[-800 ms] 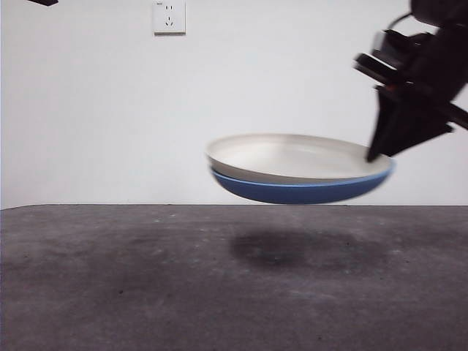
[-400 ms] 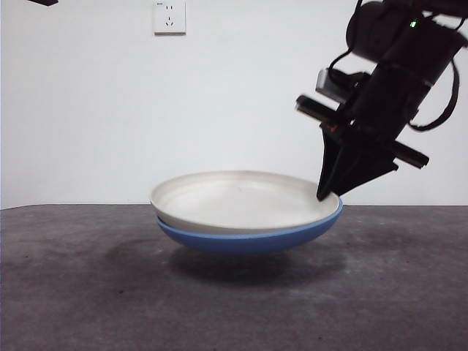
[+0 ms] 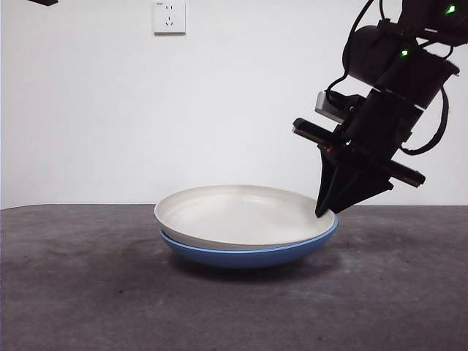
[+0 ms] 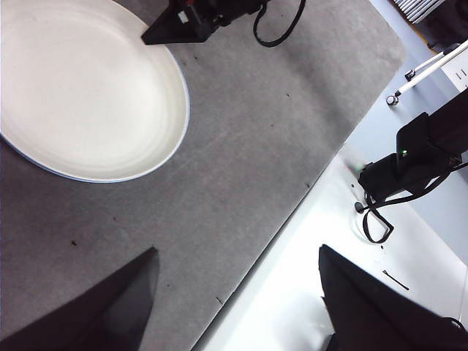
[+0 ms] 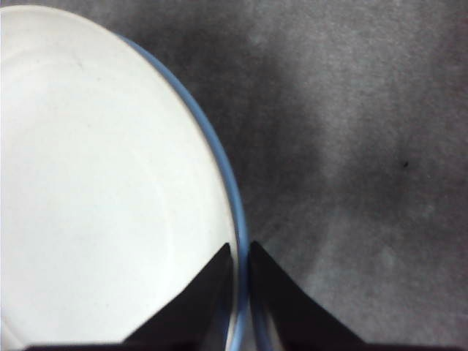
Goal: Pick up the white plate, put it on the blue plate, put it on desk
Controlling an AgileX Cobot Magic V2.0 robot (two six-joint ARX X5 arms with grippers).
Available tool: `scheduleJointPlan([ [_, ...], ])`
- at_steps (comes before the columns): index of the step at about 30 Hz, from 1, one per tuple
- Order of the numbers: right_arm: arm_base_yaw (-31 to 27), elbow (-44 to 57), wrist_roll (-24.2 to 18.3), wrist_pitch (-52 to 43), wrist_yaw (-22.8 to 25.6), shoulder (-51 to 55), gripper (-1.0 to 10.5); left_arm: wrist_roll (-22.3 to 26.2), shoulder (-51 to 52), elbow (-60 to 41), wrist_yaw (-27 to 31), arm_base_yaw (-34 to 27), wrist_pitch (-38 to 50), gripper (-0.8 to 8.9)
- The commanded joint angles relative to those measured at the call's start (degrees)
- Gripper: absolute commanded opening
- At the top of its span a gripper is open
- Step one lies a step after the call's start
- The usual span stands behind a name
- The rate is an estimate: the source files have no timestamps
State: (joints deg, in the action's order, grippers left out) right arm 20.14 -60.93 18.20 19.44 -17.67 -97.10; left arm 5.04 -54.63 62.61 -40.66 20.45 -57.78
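A white wall socket point(image 3: 169, 17) sits high on the plain white wall point(image 3: 110, 110) — and a tripod's legs point(image 4: 428, 66) stand on the floor beyond.

white plate point(image 5: 95, 183) cut off by right wrist frame edge; blue plate point(image 5: 230, 197) mostly hidden beneath it

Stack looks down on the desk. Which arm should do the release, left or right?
Right. Its end effector is clamped on the rims of the round cream-white plate and glossy blue plate. The left end effector hangs open, away from them over the desk edge.
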Motion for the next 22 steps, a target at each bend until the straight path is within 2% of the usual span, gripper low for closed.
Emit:
scheduleJointPlan([
  [1, 0.24, -0.94, 1.86, -1.68, -0.26, -1.81, 0.1, 0.09, -0.24, 0.50, -0.37, 0.26, 0.50, 3.38],
  [14, 0.07, -0.96, 2.40, -2.34, -0.26, -3.63, 0.1, 0.07, -0.24, 0.52, -0.37, 0.26, 0.50, 3.38],
  [19, -0.02, -0.96, 2.40, -1.09, -0.20, -3.63, 1.6, 0.07, -0.24, 0.50, -0.37, 0.26, 0.42, 3.38],
  [22, -0.02, -0.96, 2.43, -0.79, -0.04, -3.61, 1.6, 0.07, -0.24, 0.50, -0.37, 0.26, 0.42, 3.38],
])
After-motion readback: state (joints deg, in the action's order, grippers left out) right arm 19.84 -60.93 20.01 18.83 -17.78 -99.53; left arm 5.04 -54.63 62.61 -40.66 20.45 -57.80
